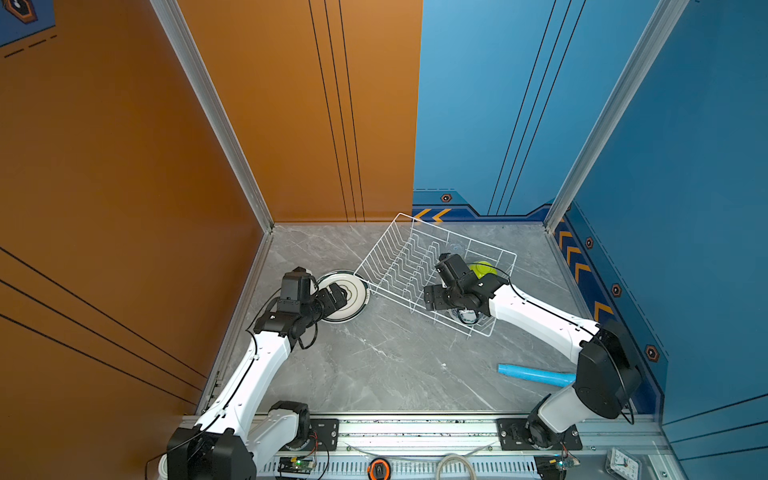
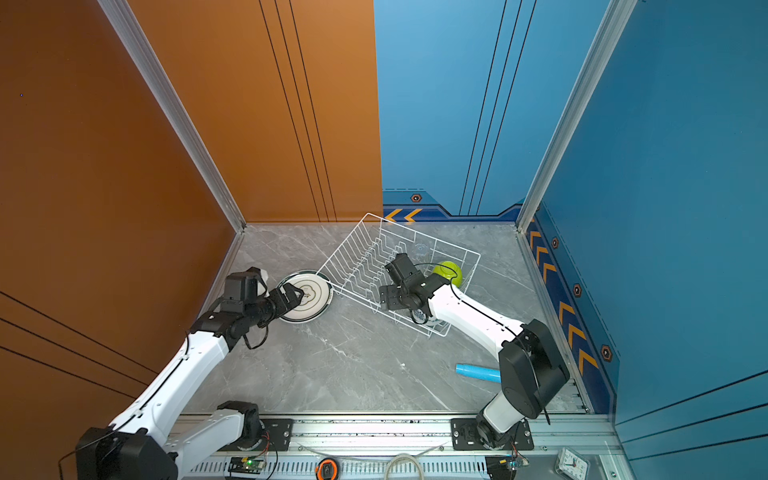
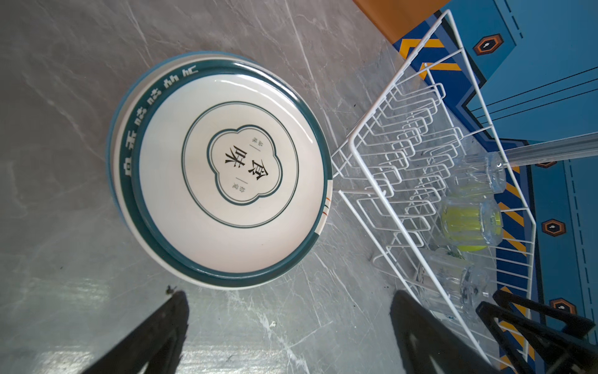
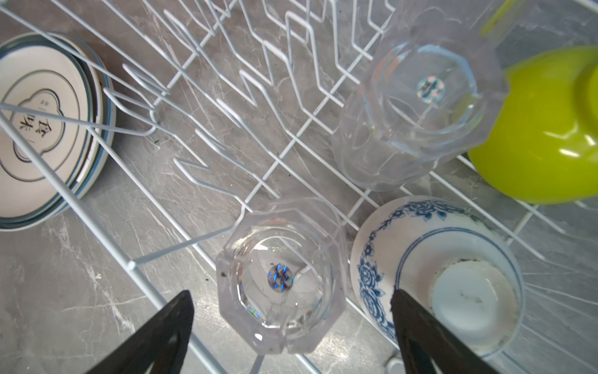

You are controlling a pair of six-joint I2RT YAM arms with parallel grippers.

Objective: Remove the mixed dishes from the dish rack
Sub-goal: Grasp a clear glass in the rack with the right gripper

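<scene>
White wire forms the dish rack [image 1: 399, 266], a flared rectangular basket with zigzag dividers, standing askew at the far middle of the table [image 1: 374, 365], whose top is grey and veined like marble. At the rack's right end we see the glossy lime-green bowl [image 1: 482, 268]. The right wrist view adds what the arm hides from above. There a small white-and-blue bowl [image 4: 420, 246] stands foot-up with a floral band, touching or nearly touching a faceted, eight-sided glass cup [image 4: 278, 278]. A second clear cup [image 4: 424, 97] stands beside the green bowl.

Two round plates [image 3: 233, 168] lie stacked flat on the table just beside the rack's left corner, white and smooth with dark teal rims. The left wrist view best lets us read the clover-shaped emblem with black characters on the upper one. It also shows a row of clear cups [image 3: 479, 171] through the wires.

Our left gripper [image 3: 289, 296] hangs over the near edge of the plates with its black jaws spread wide, gripping nothing. Our right gripper [image 4: 293, 294] reaches down into the rack, jaws wide apart on either side of the faceted cup, and has hold of nothing.

A light blue tube [image 1: 536, 374] lies on the table near the right arm, well apart from the rack.
</scene>
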